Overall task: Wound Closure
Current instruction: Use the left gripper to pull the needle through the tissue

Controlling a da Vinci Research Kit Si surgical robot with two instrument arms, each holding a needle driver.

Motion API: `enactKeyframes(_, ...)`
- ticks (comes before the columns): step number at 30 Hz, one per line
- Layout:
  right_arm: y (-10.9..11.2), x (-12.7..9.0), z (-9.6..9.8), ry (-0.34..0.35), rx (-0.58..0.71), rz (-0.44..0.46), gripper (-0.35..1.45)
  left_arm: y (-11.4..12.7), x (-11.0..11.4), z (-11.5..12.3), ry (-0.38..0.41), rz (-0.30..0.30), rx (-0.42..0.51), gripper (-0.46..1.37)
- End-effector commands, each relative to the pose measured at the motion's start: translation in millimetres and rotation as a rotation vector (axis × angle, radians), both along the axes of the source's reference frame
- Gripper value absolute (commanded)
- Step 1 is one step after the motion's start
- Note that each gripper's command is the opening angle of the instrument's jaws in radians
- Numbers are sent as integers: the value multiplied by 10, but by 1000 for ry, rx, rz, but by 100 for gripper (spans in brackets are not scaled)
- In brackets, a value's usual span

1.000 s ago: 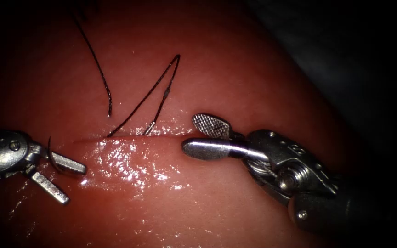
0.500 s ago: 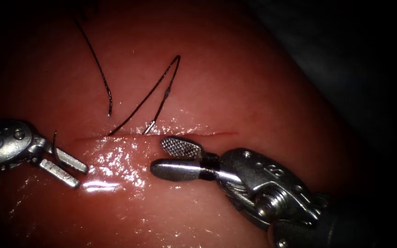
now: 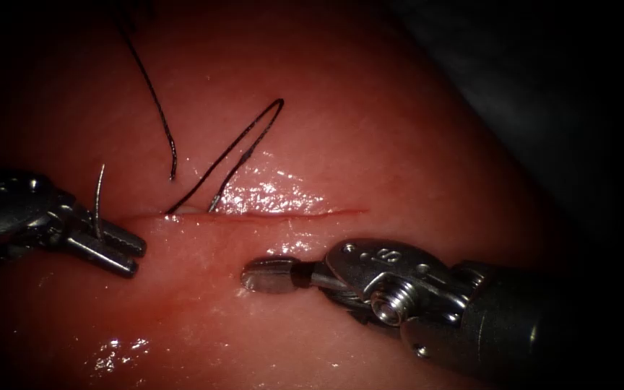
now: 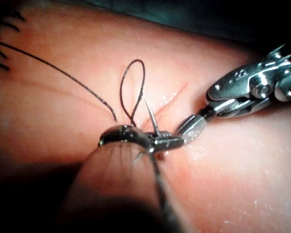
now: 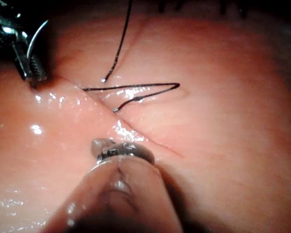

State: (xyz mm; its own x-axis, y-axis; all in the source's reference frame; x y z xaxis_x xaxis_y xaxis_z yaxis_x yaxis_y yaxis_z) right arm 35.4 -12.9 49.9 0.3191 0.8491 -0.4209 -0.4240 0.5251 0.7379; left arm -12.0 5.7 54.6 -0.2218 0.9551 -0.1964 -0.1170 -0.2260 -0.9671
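1. Two tools work over the tissue (image 3: 370, 144), one at the left end of the cut (image 3: 276, 214) and the other below the cut, which runs nearly level across the endoscope view and lies open along its whole visible length, a thin red line with wet shine above it.
2. Holding the needle (image 3: 98, 193) is the left tool (image 3: 120, 253), at the cut's left end. Its jaws are closed on the curve partway along it, and the tip end of the needle rises free above them, while the thread end is still in the tissue. The left wrist view shows the same grip, the needle (image 4: 151, 115) standing up from the jaws with its sharp end in the air.
3. Below the cut, toward its middle, the right tool (image 3: 269, 276) lies low over the tissue. Its jaws look closed or nearly so and hold nothing.
4. One pass of thread (image 3: 243, 141) looks done: a narrow loop lies on the tissue above the cut and both its legs run down to the cut near its left end. A second strand (image 3: 154, 101) trails down from the dark upper edge and ends just beside the loop.
5. No knot is visible, so by my judgement most of the closing is left to do.
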Motion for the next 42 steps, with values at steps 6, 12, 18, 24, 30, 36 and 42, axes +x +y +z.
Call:
enactKeyframes(6, -2, -2, 2, -4, -6, 2, -35, 18, -2, -17, 1, -128, 186, -35)
enactKeyframes(12, -1, -4, 2, -6, -5, -1, -35, 33, -2, -50, 82, -236, 371, -35)
enactKeyframes(18, -2, -3, 6, -6, -8, 0, -35, 43, -1, -107, 103, -254, 454, -35)
enactKeyframes(24, -1, -2, 8, -6, -9, 1, -35, 50, 1, -138, 101, -245, 487, -35)
enactKeyframes(30, 0, -1, 10, -6, -9, 1, -35, 54, 3, -156, 86, -222, 435, -35)
enactKeyframes(36, 0, -1, 10, -6, -9, 1, -35, 49, 2, -163, 5, -186, 142, -35)
enactKeyframes(42, -1, 0, 10, -7, -9, 2, -35, 54, 4, -171, -79, -181, -177, -35)
